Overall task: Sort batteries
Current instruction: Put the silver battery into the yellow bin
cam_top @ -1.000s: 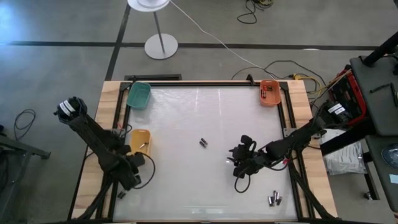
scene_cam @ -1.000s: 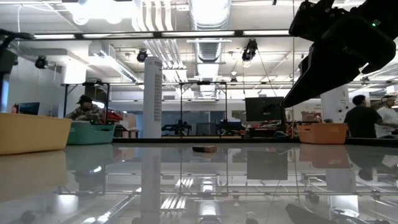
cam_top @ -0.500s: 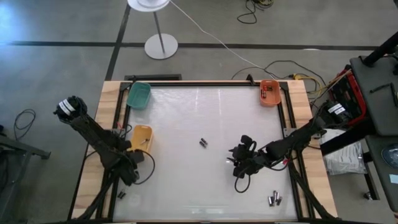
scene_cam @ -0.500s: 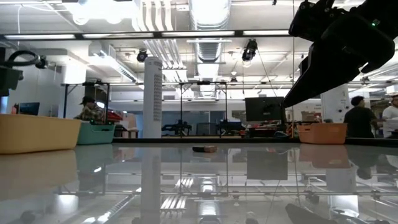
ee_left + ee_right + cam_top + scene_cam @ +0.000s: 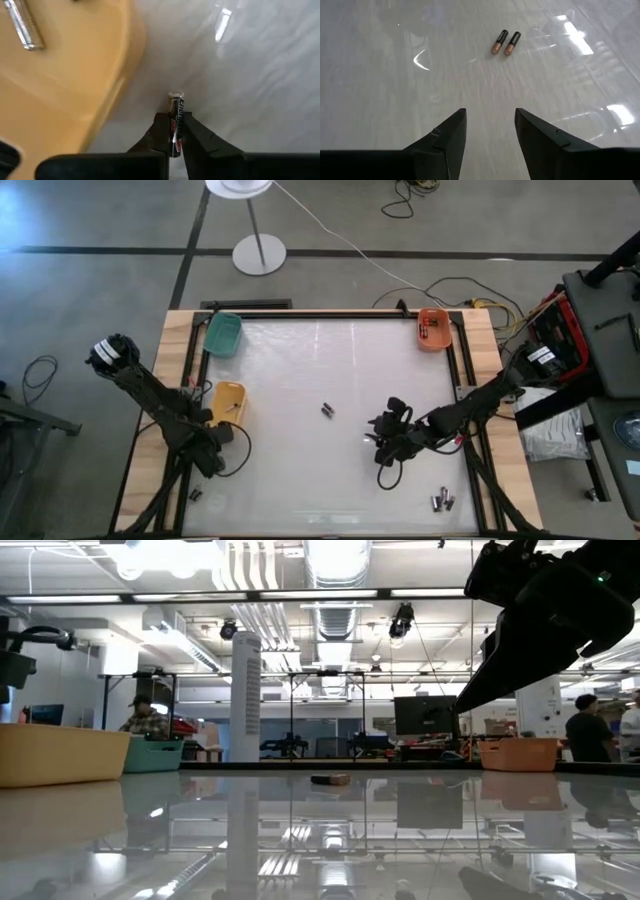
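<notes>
My left gripper point(image 5: 211, 452) stands near the table's left edge, just on the near side of the yellow bin point(image 5: 227, 402), shut on a dark battery with a red mark point(image 5: 175, 120). A silver battery point(image 5: 22, 26) lies in that bin. My right gripper point(image 5: 384, 443) hovers open right of centre. Its wrist view shows two dark, copper-ended batteries point(image 5: 506, 42) lying side by side on the table ahead of the fingers; in the high view they lie mid-table point(image 5: 327, 409). My left gripper pinches the battery's two long sides point(image 5: 175, 134) between its fingers, coming from above and pointing down. The battery's silver end point(image 5: 176, 95) sticks out beyond the fingertips. Whether the battery rests on the table or hangs clear cannot be told.
A green bin point(image 5: 223, 332) sits at the far left corner and an orange bin point(image 5: 434, 328) at the far right. More batteries lie near the front edge at right point(image 5: 441, 501) and at left point(image 5: 196, 493). People show in the room beyond the table.
My left gripper has sunk a little toward the table beside the yellow bin. The bin has shifted slightly; in the low view its end now shows farther right.
</notes>
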You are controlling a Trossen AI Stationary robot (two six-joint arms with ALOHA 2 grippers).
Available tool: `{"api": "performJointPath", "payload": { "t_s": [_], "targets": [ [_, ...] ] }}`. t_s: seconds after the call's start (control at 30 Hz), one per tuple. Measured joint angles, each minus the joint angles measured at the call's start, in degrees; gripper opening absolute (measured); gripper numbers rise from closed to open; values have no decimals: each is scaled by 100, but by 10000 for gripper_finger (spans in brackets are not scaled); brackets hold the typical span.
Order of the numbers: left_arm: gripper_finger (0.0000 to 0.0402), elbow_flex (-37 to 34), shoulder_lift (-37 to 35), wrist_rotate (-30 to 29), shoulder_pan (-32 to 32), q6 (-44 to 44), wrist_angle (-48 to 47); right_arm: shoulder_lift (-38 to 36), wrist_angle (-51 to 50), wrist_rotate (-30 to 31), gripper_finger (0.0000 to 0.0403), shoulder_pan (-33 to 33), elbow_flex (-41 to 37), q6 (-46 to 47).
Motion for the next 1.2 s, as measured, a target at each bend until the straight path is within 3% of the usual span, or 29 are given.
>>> {"api": "performJointPath", "payload": {
  "t_s": [0.17, 0.4, 0.5, 0.6, 0.67, 0.87, 1.03, 1.2],
  "targets": [
    [23, 312, 9, 222, -12, -116, 561, 2, -3, -1, 158, 0, 0, 35],
    [6, 953, 24, 0, -6, -430, 146, 2, -16, -1, 147, 0, 0, -26],
    [5, 1484, 20, -800, 46, -609, -552, 2, 8, 1, 144, 0, 0, -105],
    [4, 2042, 9, -1763, 221, -1197, -1879, 2, 62, 1, 145, -11, 0, -179],
    [4, 2378, -15, -2073, 413, -1437, -2481, 2, 142, -1, 148, -11, 0, -246],
    [3, 2607, -21, -1953, 1747, -1420, -3294, 2, 163, 1, 160, 9, 0, -267],
    [2, 2331, -5, -1348, 3204, -818, -3092, 2, 153, 0, 164, 213, 0, -263],
    [2, 1848, -5, -1174, 4085, -382, -2597, 2, 150, -3, 157, 748, 0, -265]
  ]
}}
